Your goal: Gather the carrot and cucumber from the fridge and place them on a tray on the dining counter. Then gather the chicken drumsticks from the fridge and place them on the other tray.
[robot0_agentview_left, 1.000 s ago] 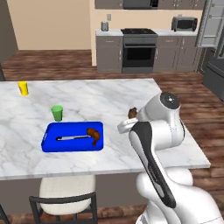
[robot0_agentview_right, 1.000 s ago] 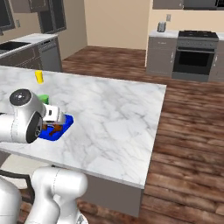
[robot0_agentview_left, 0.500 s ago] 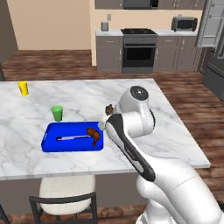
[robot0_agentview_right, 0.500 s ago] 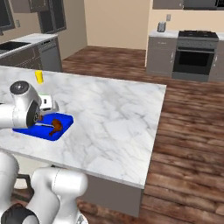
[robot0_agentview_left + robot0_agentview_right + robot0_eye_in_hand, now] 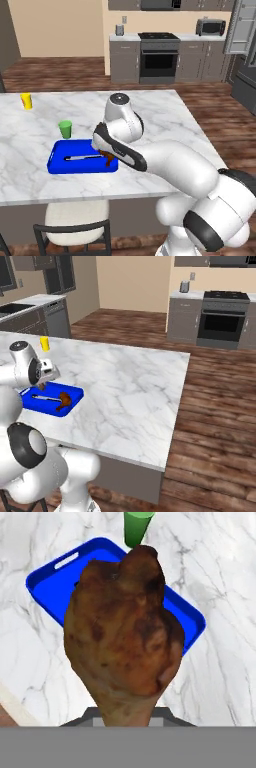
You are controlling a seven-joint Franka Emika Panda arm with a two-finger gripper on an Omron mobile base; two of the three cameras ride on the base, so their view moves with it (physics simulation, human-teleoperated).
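We had the claw (image 5: 44,387) closed on a chicken drumstick (image 5: 122,634), gripping it by the narrow bone end, and hanging above the blue tray (image 5: 60,161) on the marble worktop (image 5: 165,120). A second drumstick (image 5: 64,398) lay in the tray already, beside a thin grey knife. To finish the placing well, we judged it best to lower the meat toward the bare blue floor of the tray, clear of the piece already there and inside the raised rim, and to let go only once it was low enough not to bounce or roll out. A green cup (image 5: 65,129) stood just beyond the tray, so the descent wanted to keep away from that side. Farther along the worktop stood a yellow cup (image 5: 26,101), well apart. Beyond the island we saw a wooden floor (image 5: 220,406), grey cabinets with an oven (image 5: 158,56), a microwave (image 5: 208,27), and a stool (image 5: 75,225) tucked under the near edge.
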